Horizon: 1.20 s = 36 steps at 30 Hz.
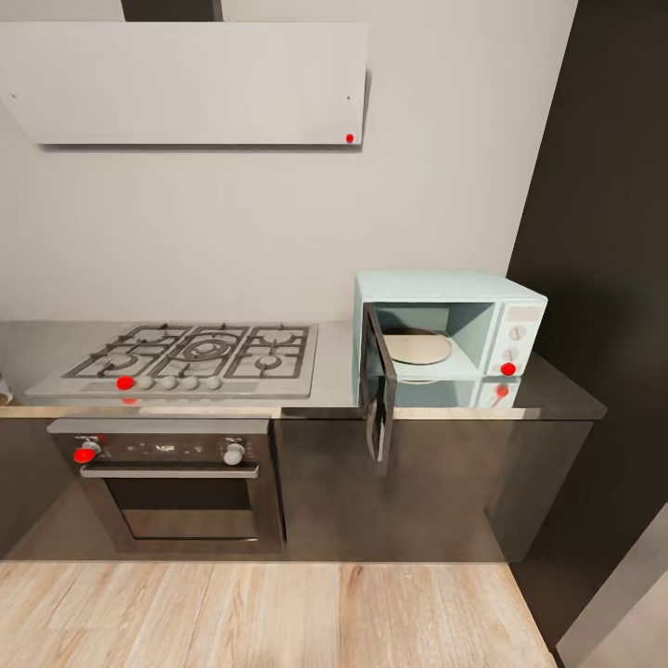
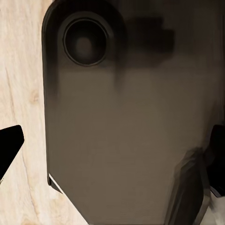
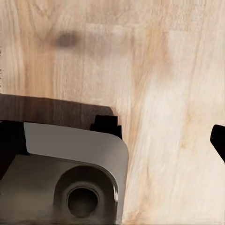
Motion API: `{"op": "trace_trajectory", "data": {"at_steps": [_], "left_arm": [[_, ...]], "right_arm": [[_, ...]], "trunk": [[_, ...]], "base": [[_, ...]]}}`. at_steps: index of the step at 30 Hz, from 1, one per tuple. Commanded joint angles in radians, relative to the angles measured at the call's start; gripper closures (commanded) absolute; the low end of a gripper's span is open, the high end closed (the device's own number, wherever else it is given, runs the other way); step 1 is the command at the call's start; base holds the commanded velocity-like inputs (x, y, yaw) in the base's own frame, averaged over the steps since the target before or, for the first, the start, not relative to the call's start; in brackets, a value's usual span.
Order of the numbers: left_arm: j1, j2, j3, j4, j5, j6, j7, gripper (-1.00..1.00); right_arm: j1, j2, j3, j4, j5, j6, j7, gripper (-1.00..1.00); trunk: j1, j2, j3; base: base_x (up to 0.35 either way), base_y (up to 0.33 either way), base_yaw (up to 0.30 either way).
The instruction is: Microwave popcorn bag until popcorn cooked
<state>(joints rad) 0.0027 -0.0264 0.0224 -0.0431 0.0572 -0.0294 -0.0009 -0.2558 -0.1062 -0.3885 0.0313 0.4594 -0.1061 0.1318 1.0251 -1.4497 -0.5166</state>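
The mint-blue microwave (image 1: 450, 325) stands at the right end of the grey countertop (image 1: 557, 397). Its dark glass door (image 1: 378, 394) is swung wide open toward me, and the round beige turntable (image 1: 417, 348) inside is bare. The popcorn bag and the popcorn are out of view. My left gripper (image 2: 112, 150) hangs open over the robot's dark base and the floor, its black fingertips (image 2: 10, 145) far apart with nothing between them. My right gripper (image 3: 112, 145) is open too, above the wooden floor, holding nothing.
A steel gas hob (image 1: 186, 357) lies left of the microwave, with a black built-in oven (image 1: 176, 482) below and a hood (image 1: 186, 83) above. A tall dark cabinet (image 1: 603, 232) closes the right side. Wooden floor (image 1: 278, 612) lies between me and the cabinets.
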Motion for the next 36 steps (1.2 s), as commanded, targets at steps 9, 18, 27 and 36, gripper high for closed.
{"op": "trace_trajectory", "data": {"at_steps": [9,18,27,36], "left_arm": [[0.0,0.0,0.002,0.002,0.008,-0.053,0.003,-1.0],[0.0,0.0,0.002,0.002,0.009,-0.053,0.006,-1.0],[0.0,-0.001,0.002,0.002,0.009,-0.053,0.009,-1.0],[0.0,-0.001,0.002,0.002,0.009,-0.053,0.009,-1.0]], "right_arm": [[0.018,-0.002,-0.001,0.003,0.012,-0.01,-0.028,-1.0],[0.018,0.017,-0.003,0.002,0.012,-0.006,-0.091,-1.0],[0.018,0.019,-0.002,0.004,0.012,-0.006,-0.092,-1.0],[0.018,0.019,-0.003,0.004,0.012,-0.006,-0.092,-1.0]], "trunk": [[0.0,0.0,-0.001],[0.0,0.0,0.004],[0.0,0.0,0.009],[0.0,0.0,0.015]], "base": [[0.0,0.0,0.0],[0.0,0.0,0.161],[0.0,0.0,0.262],[0.0,0.0,0.263]]}}
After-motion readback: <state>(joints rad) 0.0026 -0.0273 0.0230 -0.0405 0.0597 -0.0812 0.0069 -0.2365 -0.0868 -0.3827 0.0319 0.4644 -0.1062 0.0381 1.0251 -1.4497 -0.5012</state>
